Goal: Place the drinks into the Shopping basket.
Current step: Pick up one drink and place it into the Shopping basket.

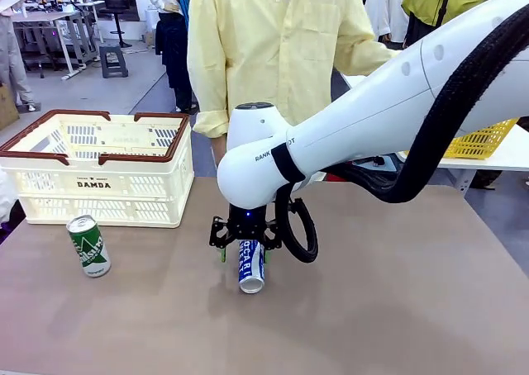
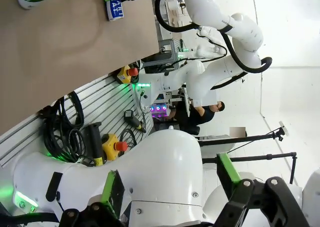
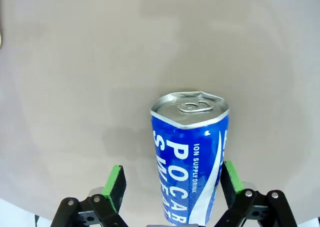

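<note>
The blue can [image 1: 251,268] sits near the middle of the table [image 1: 397,301], well apart from the white basket [image 1: 124,200] at the far left. The right claw [image 1: 245,245] is down over it with its jaws spread wide. One green pad [image 3: 116,186] is clear of the can and the other is close against its side, so nothing is gripped. The can looks tipped or leaning rather than upright, its silver end toward the robot's side; I cannot tell which. The straddle seems meant to line the pads up on the can's round sides for a pinch, before any lift to the basket. The green can [image 1: 88,245] stands just in front of the basket, untouched, likely waiting its turn. The right arm reaches across from the right, its forearm sloping down and its wrist bent so the fingers point at the tabletop. The left claw [image 2: 170,179] is wide open too, off the table's edge and pointing away from the cans.
</note>
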Available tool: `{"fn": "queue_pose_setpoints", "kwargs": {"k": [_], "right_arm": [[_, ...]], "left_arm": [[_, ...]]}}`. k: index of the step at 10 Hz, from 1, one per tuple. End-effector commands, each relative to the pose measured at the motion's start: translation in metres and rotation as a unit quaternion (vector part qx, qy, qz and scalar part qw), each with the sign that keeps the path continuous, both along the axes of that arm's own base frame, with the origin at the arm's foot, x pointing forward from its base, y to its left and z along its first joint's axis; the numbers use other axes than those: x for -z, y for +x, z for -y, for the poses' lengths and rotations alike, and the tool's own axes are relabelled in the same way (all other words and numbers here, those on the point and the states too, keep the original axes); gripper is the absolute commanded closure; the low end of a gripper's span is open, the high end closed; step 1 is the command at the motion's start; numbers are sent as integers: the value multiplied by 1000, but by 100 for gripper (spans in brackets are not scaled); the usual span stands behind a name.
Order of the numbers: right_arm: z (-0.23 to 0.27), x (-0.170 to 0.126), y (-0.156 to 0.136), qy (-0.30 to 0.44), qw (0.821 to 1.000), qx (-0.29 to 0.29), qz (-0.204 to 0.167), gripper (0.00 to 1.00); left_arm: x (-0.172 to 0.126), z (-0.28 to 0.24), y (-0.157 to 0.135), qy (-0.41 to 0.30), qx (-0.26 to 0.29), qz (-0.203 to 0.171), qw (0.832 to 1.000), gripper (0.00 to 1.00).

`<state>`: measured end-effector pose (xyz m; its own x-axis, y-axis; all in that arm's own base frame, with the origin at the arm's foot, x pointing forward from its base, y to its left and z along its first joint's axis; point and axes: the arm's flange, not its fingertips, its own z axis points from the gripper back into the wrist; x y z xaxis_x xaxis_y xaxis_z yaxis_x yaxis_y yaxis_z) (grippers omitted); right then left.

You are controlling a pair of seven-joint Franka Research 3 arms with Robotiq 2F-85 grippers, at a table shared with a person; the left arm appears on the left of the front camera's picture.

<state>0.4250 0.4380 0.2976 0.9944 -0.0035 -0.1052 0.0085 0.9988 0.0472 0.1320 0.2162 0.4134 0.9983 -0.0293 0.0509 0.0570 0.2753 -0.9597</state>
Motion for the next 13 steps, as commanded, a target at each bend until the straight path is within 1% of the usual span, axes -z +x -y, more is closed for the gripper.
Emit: {"fn": "queue_pose_setpoints", "kwargs": {"k": [1, 6, 7, 8, 9, 10, 11, 12, 13], "right_arm": [[12, -4, -9, -20, 999, 22, 28, 0], [28, -17, -13, -16, 999, 20, 33, 0], [37, -25, -17, -2, 999, 17, 36, 0], [64, -46, -22, 39, 998, 18, 40, 0], [122, -83, -31, 137, 989, 25, 50, 0], [184, -105, -46, 191, 978, 68, 52, 0], [246, -112, -67, 236, 966, 96, 46, 0], [305, -108, -89, 302, 946, 113, 26, 0], [370, -100, -114, 394, 909, 135, 11, 0]], "left_arm": [[-1, -2, -5, -15, -1, 3, 1000, 0], [-1, -2, -5, -15, -1, 3, 1000, 0], [-1, -2, -5, -15, -1, 3, 1000, 0], [-1, -2, -5, -15, -1, 3, 1000, 0], [-1, -2, -5, -15, -1, 3, 1000, 0], [-1, -2, -5, -15, -1, 3, 1000, 0], [-1, -2, -5, -15, -1, 3, 1000, 0], [-1, -2, -5, -15, -1, 3, 1000, 0], [-1, -2, -5, -15, -1, 3, 1000, 0]]}}
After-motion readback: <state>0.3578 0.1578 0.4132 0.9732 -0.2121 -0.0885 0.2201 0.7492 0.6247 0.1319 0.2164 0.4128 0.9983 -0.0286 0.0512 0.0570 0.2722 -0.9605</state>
